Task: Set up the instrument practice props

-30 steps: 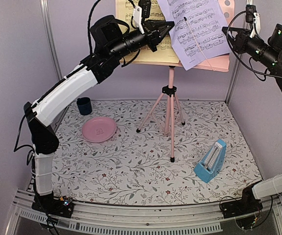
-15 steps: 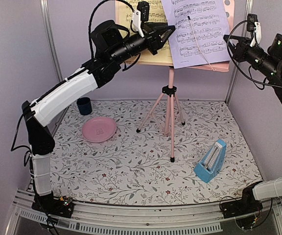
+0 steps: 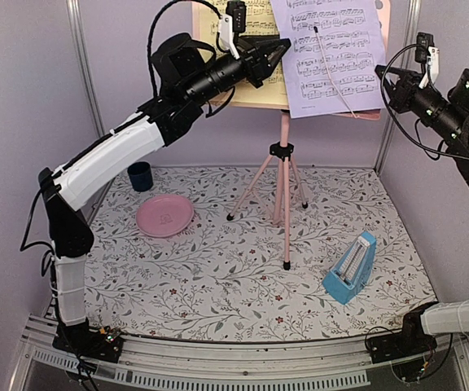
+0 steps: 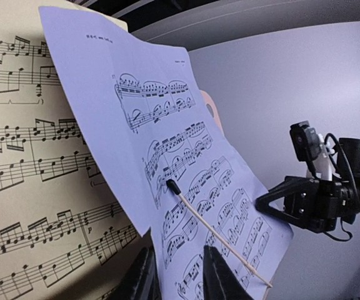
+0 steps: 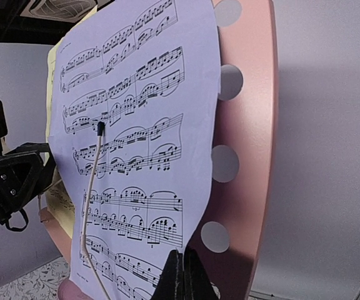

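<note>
Sheets: yellow sheet [image 3: 255, 91] and lavender sheet [image 3: 328, 57] lean on music stand [image 3: 283, 204], facing forward for reading | left hand [image 3: 279, 50]: released, near lavender edge | right hand [image 5: 180, 272]: clenched at other edge, probably to straighten | metronome [image 3: 350, 269]: on counter [image 3: 218, 285], near stand.
</note>
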Robot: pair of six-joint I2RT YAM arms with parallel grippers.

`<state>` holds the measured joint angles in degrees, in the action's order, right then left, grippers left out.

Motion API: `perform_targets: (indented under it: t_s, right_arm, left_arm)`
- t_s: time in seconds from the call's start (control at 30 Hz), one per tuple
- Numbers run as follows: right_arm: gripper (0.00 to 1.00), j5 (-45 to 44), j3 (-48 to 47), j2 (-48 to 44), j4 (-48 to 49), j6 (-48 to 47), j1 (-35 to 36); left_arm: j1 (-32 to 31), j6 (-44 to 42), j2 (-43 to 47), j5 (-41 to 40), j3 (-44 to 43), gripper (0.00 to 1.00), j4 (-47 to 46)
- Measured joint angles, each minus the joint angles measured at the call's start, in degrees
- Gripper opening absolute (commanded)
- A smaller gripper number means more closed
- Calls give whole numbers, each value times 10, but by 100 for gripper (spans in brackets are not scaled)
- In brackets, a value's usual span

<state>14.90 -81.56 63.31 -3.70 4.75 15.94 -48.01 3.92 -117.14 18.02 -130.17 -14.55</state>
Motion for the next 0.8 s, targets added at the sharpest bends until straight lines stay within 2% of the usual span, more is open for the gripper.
perform_targets:
  t_s: [0.3,0.33,0.43,0.53,0.8]
  right_arm:
    - [0,-10,58,-21,34,7,0]
    - [3,-10,60,-21,38,8,0]
    - [22,-6,62,-21,42,9,0]
    - [31,5,57,-17,40,10,0]
    - [33,9,-28,26,20,6,0]
  left_arm:
    - [-1,10,-35,-4,-54,3,6]
    - [-1,9,-39,-5,-60,1,6]
    - [-2,9,-45,-4,-68,0,7]
    - [-2,6,-45,-3,-70,0,8]
    - [-2,3,-45,-2,-71,0,10]
